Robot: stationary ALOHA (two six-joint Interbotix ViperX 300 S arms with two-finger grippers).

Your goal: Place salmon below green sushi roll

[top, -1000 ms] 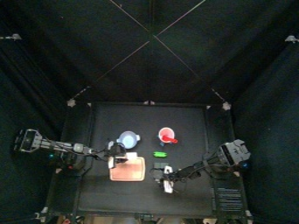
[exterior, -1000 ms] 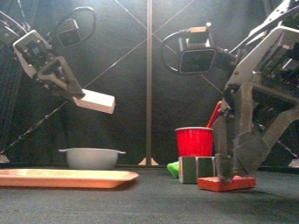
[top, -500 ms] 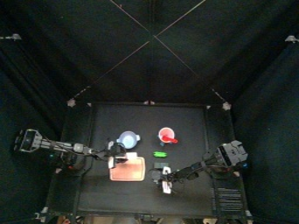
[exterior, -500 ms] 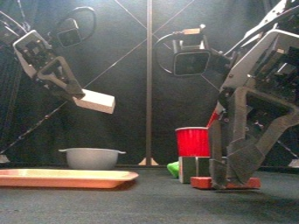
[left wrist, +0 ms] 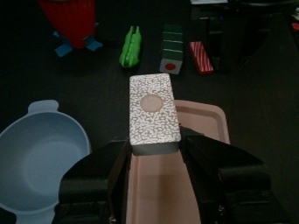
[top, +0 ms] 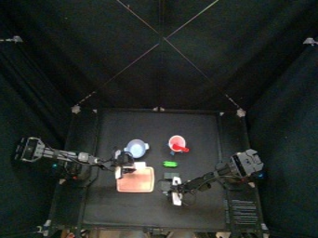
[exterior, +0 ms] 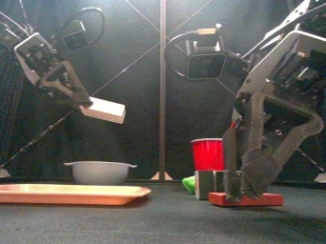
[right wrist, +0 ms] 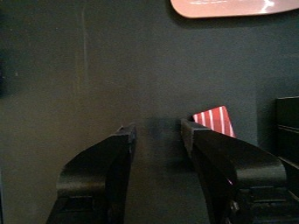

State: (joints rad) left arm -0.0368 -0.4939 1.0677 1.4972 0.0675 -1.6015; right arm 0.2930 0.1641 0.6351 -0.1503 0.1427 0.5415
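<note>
1. Salmon [exterior: 246, 199] — a small red-and-white striped toy piece — lies flat on the black table [exterior: 163, 217] at the front right, just beside a dark green-topped sushi roll [exterior: 214, 182], with the red cup [exterior: 209, 153] behind.
2. In the left wrist view the salmon [left wrist: 202, 57] lies next to the dark roll [left wrist: 172, 48], and the bright green pea pod [left wrist: 132, 45] sits just past that, apart from the salmon.
3. The right gripper [right wrist: 160, 131] hangs low over the salmon with its jaws spread wide and nothing between them; in its own view the striped piece [right wrist: 214, 120] shows just beside one jaw, not yet between the two.
4. The left gripper [left wrist: 156, 147] is clamped on a white speckled block [left wrist: 153, 115], held in the air above the pink tray [exterior: 74, 193] near the pale blue bowl [exterior: 99, 172].
5. Handling, as I judge it: the salmon looks light, rigid and low, so it may skid or tip under a glancing touch.
6. Best hold: across its short width, jaws straddling the middle and reaching close to the table.
7. Risk: nudging the dark roll beside it while closing.
</note>
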